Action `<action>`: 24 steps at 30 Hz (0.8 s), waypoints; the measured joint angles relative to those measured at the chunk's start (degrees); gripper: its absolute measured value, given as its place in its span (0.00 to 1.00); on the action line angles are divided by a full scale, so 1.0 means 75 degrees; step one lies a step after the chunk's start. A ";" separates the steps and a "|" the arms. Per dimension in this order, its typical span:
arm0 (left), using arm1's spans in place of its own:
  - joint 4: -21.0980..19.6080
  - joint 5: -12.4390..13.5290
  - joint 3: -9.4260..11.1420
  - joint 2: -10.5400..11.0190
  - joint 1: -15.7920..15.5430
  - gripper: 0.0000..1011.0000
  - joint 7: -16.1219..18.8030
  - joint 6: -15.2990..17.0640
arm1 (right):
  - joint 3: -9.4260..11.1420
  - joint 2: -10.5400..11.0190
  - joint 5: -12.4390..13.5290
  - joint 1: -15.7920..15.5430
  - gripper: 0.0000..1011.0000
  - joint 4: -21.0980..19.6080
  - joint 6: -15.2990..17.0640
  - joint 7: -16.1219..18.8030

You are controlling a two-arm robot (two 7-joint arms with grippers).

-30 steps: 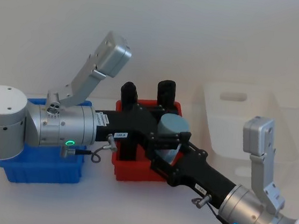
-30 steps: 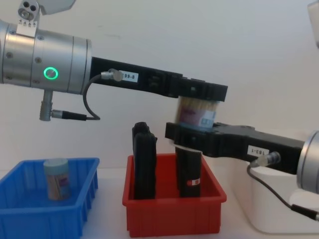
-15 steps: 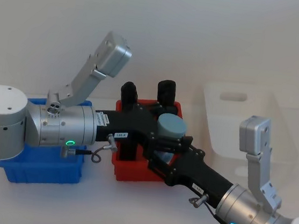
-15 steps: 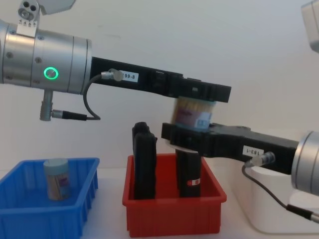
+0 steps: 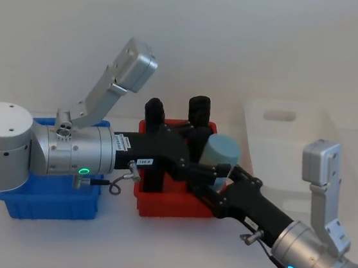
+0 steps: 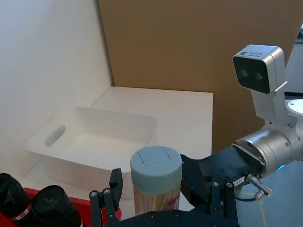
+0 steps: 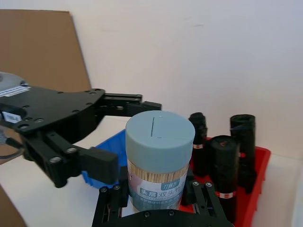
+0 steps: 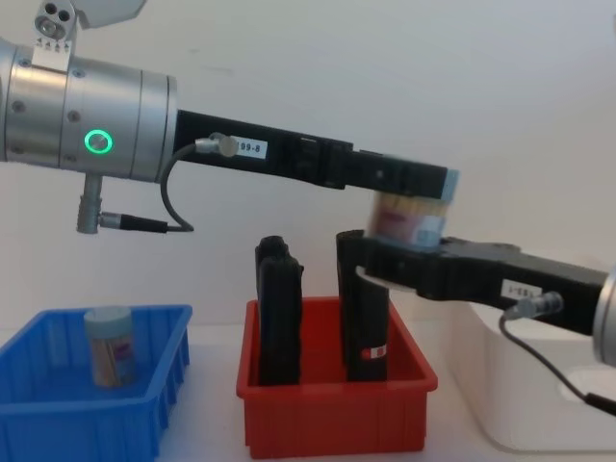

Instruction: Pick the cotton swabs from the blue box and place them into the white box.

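Note:
A cotton swabs jar (image 5: 221, 150) with a pale blue lid hangs above the red bin's right side, my right gripper (image 5: 220, 179) shut on its lower part. In the chest view the jar (image 8: 409, 218) stands upright, its top mostly behind the tip of my left gripper (image 8: 409, 181). The right wrist view shows the left gripper (image 7: 118, 133) open, its fingers spread beside the jar (image 7: 160, 156). Another jar (image 8: 108, 345) stands in the blue box (image 8: 164, 385). The white box (image 5: 294, 142) sits at the right.
A red bin (image 5: 170, 207) between the blue and white boxes holds tall black upright rolls (image 8: 279, 308) just below both grippers. My left arm reaches across over the blue box (image 5: 48, 202). In the left wrist view the white box (image 6: 94, 142) lies beyond the jar.
The right gripper has carried the jar to the right, out from between the left gripper's fingers and closer to the white box. The left arm has stayed put.

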 joint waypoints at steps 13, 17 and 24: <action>0.0000 0.0000 0.0001 0.0000 0.0000 0.99 0.0000 0.0000 | 0.0254 0.0227 0.0000 -0.0111 0.64 0.0001 -0.0261 -0.0886; 0.0000 0.0000 0.0000 0.0000 0.0000 0.99 0.0000 0.0000 | 0.0373 0.0274 -0.0049 -0.0073 0.64 0.0150 -0.0396 -0.1238; 0.0001 0.0000 0.0001 0.0000 0.0000 0.99 0.0000 0.0000 | 0.0528 0.0239 -0.0193 0.0220 0.64 0.0669 -0.0642 -0.1698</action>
